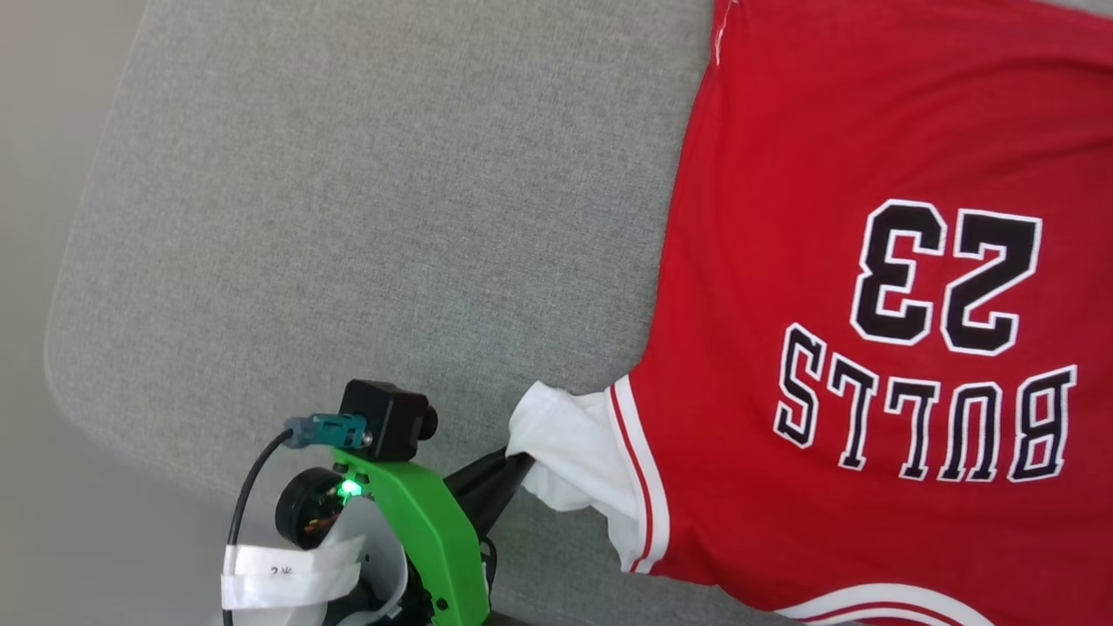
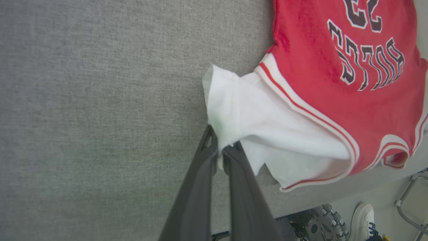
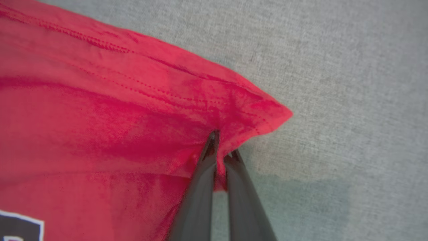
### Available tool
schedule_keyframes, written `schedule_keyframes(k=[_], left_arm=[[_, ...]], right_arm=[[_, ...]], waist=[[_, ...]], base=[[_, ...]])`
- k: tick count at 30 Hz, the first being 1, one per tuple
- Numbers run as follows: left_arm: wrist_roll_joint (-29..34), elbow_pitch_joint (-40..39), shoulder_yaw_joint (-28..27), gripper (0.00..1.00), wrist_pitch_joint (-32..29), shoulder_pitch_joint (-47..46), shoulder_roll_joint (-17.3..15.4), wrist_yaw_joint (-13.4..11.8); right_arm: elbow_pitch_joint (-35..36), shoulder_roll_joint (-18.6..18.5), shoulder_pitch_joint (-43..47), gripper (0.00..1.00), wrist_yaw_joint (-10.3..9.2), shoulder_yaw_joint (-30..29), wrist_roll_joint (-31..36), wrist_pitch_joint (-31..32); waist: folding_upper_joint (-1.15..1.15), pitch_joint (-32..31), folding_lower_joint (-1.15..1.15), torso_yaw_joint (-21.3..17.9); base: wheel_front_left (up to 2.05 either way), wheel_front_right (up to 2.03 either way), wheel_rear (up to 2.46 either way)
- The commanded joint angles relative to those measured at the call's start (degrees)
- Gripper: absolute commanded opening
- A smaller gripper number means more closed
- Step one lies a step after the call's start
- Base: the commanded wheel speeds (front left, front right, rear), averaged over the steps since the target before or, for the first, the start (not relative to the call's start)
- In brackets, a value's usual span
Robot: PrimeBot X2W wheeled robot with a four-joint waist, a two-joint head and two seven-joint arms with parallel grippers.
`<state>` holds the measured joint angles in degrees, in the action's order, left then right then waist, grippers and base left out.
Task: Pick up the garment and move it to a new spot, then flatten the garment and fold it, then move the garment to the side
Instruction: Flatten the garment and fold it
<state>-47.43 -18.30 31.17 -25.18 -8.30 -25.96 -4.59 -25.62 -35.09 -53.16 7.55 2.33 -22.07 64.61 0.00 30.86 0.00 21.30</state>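
garment [image 2: 311, 110] in left pincer [image 2: 223, 148]

The red garment [image 1: 826, 174] lies spread on the grey fabric bench [image 1: 348, 217], filling the right side, its "23" and "BULLS" reading upside down. The left gripper [image 1: 515, 461], beneath a green bracket [image 1: 426, 513], pinches the edge of the white sleeve [image 1: 565, 443] at lower centre.

One garment [image 1: 783, 217]; one grey cushion [image 1: 348, 217]; one white shoe [image 2: 362, 217]; two finger pairs: left fingers [image 2: 197, 187], right fingers [image 3: 197, 201].
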Motion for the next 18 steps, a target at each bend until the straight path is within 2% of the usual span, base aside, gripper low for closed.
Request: schedule_keyframes(k=[1, 8, 18], left_arm=[[-0.29, 0.49, -0.37, 0.0, 0.48, 0.01, -0.35, -0.46], [-0.27, 2.08, -1.39, 0.0, 0.92, 1.65, -1.28, -1.9], [-1.02, 3.81, -2.16, 0.0, 1.81, 4.77, -1.53, -3.68]], right_arm=[[-2.15, -0.46, 4.79, 0.0, -0.06, -0.22, -0.27, 0.08], [-1.55, 0.52, 14.5, 0.0, -0.06, -3.23, -2.63, -3.16], [4.51, 2.83, 30.85, 0.0, -0.06, -8.93, -4.95, -6.48]], waist=[[0.0, -4.13, 0.0, -2.61], [0.0, -10.72, 0.0, -6.28], [0.0, -18.64, 0.0, -11.13]], base=[[0.0, 0.0, 0.0], [0.0, 0.0, 0.0], [0.0, 0.0, 0.0]])
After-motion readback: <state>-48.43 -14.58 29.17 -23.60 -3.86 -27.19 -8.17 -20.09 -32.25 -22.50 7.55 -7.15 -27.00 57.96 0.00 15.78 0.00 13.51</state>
